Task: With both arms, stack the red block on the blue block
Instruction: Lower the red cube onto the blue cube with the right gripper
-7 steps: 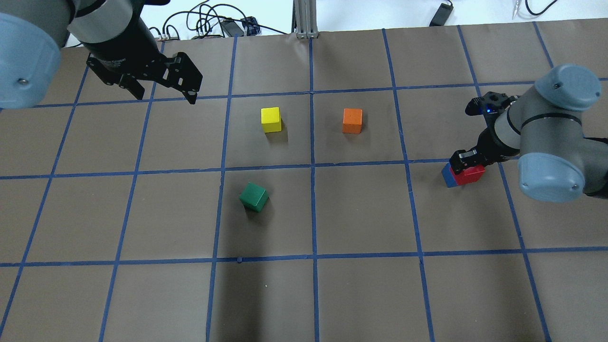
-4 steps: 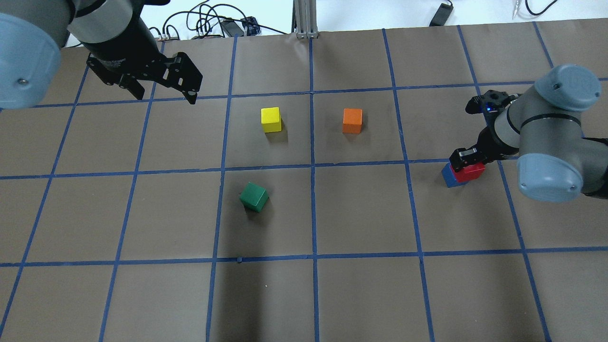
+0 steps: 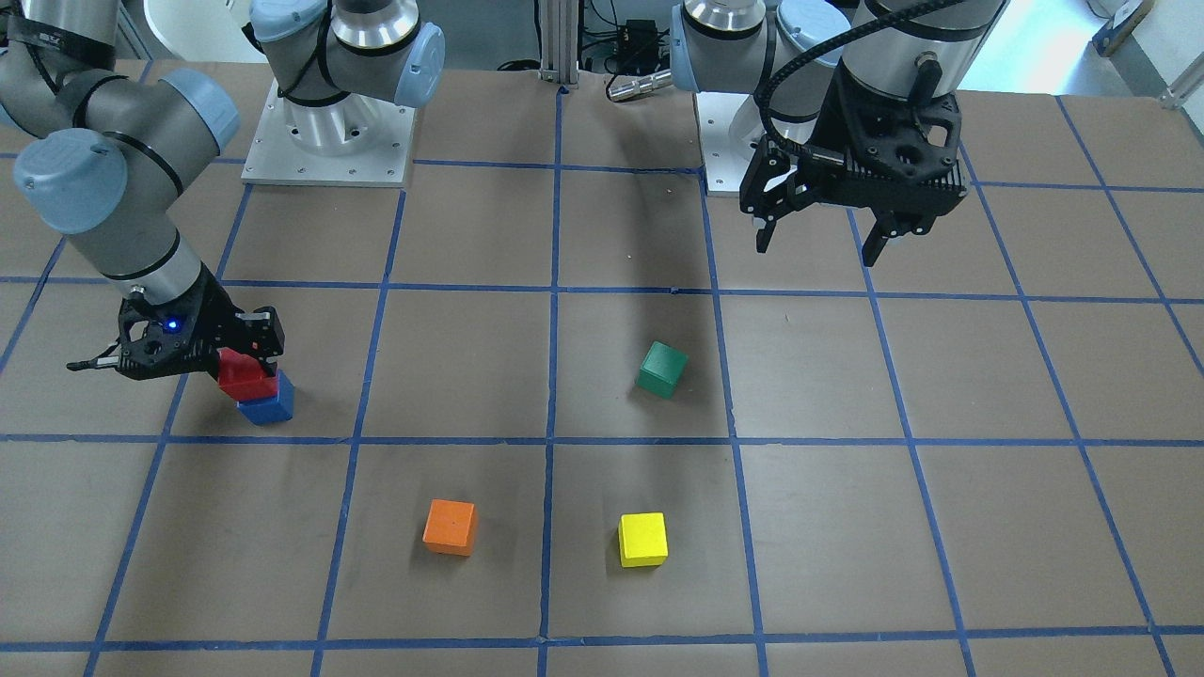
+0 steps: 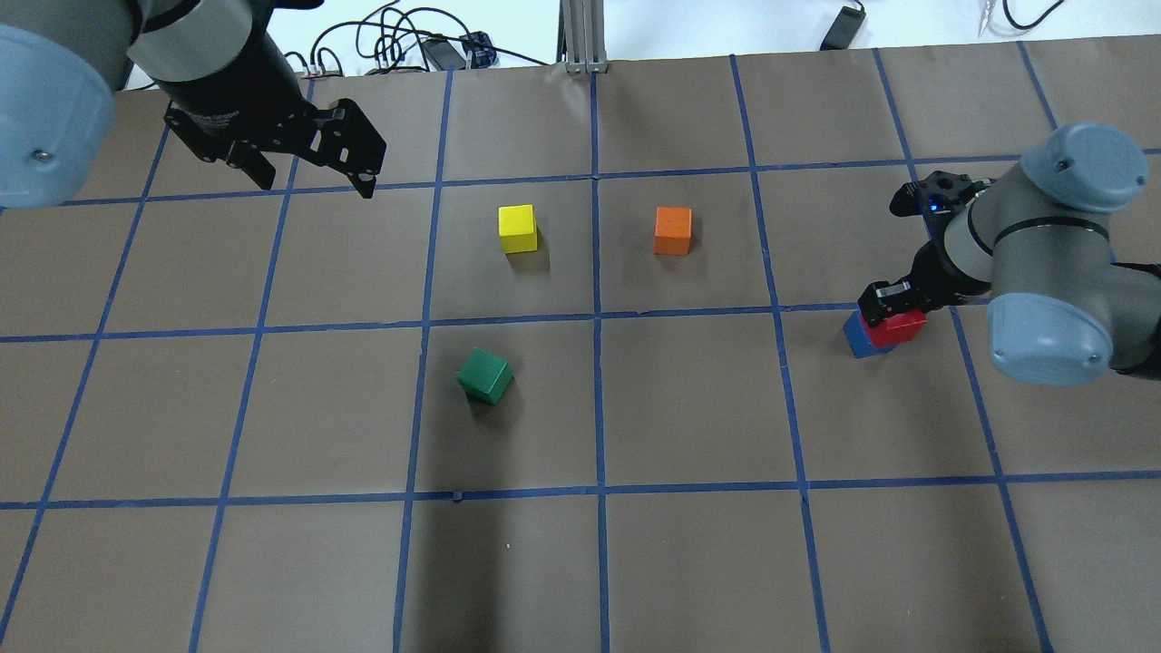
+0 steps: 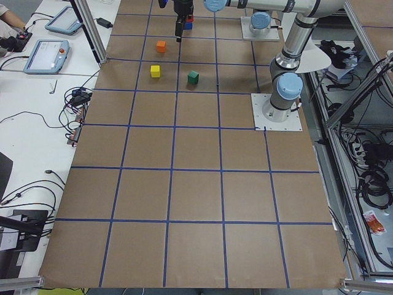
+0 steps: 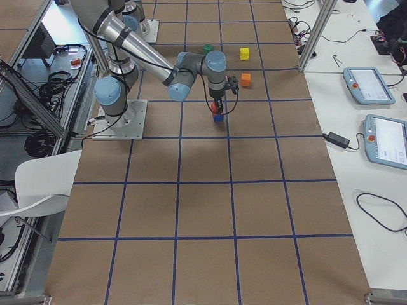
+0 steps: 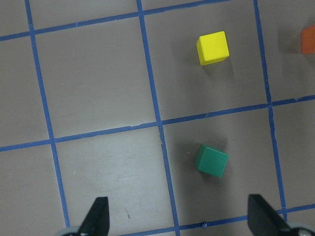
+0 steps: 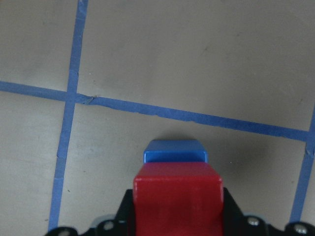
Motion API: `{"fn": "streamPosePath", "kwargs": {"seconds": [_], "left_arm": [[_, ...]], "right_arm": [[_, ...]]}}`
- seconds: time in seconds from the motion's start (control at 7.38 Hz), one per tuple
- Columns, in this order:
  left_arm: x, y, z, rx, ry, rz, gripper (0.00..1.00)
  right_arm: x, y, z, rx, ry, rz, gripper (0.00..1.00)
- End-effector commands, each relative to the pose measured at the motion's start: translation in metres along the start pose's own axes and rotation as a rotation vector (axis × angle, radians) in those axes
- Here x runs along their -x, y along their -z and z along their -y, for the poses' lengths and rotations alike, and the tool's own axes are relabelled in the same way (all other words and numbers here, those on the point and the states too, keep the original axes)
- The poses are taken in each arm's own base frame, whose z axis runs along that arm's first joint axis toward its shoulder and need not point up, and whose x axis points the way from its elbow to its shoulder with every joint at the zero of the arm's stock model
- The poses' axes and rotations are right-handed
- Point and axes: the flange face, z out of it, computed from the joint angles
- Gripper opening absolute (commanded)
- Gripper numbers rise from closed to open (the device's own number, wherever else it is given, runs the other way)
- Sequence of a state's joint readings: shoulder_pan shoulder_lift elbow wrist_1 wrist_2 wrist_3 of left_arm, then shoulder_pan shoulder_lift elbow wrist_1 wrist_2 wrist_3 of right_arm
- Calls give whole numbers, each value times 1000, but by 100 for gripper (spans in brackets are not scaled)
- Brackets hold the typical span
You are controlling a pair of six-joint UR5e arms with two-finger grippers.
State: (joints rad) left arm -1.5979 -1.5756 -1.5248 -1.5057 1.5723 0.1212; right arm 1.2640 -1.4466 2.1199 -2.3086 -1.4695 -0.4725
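My right gripper (image 4: 893, 311) is shut on the red block (image 4: 900, 327) and holds it on top of the blue block (image 4: 853, 337), offset a little to one side. In the front-facing view the red block (image 3: 246, 378) touches the top of the blue block (image 3: 269, 409). The right wrist view shows the red block (image 8: 178, 196) between the jaws, with the blue block (image 8: 175, 151) just beyond and under it. My left gripper (image 4: 317, 186) is open and empty, held high over the far left of the table.
A yellow cube (image 4: 517, 228) and an orange cube (image 4: 672, 230) sit mid-table, and a green cube (image 4: 485, 375) lies nearer, turned at an angle. All three are well away from the stack. Cables lie beyond the table's far edge.
My right gripper has shifted very slightly with the red block, settling it closer over the blue block. The left arm has not moved.
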Motion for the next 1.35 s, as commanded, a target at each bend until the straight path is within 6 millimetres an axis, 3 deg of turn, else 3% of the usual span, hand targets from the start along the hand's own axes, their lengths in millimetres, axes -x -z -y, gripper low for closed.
{"fn": "streamPosePath", "kwargs": {"seconds": [0.0,0.14,0.41,0.68,0.95,1.22], "left_arm": [[0,0,0,0,-1,0,100],[0,0,0,0,-1,0,100],[0,0,0,0,-1,0,100],[0,0,0,0,-1,0,100],[1,0,0,1,1,2,100],[1,1,0,-1,0,2,100]], "right_arm": [[0,0,0,0,-3,0,35],[0,0,0,0,-3,0,57],[0,0,0,-1,-2,1,72],[0,0,0,0,-3,0,81],[-3,14,6,-12,-30,-21,100],[1,36,4,28,-40,-10,100]]}}
